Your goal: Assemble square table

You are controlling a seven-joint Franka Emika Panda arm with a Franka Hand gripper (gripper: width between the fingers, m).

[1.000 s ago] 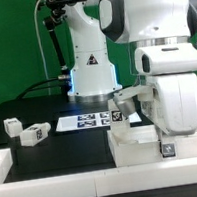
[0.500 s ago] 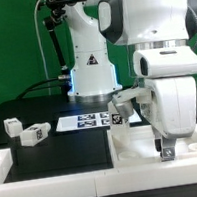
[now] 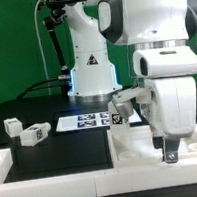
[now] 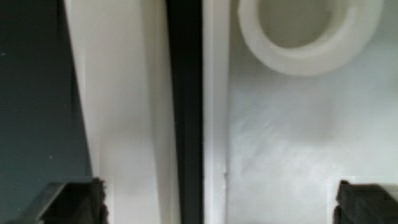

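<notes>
Hanging low over the square top (image 3: 133, 147), the arm (image 3: 169, 77) points straight down — jaws wide apart.

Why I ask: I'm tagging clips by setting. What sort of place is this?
Likely a robotics lab bench: a robot arm, a marker board on the black table, a green backdrop.

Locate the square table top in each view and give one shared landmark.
Exterior view: the square table top lies low on the exterior view's right, beneath the tool.
Wrist view: its white face, with a round socket, fills much of the picture.
Shared landmark: the tool's fingertips, wide apart.
</notes>
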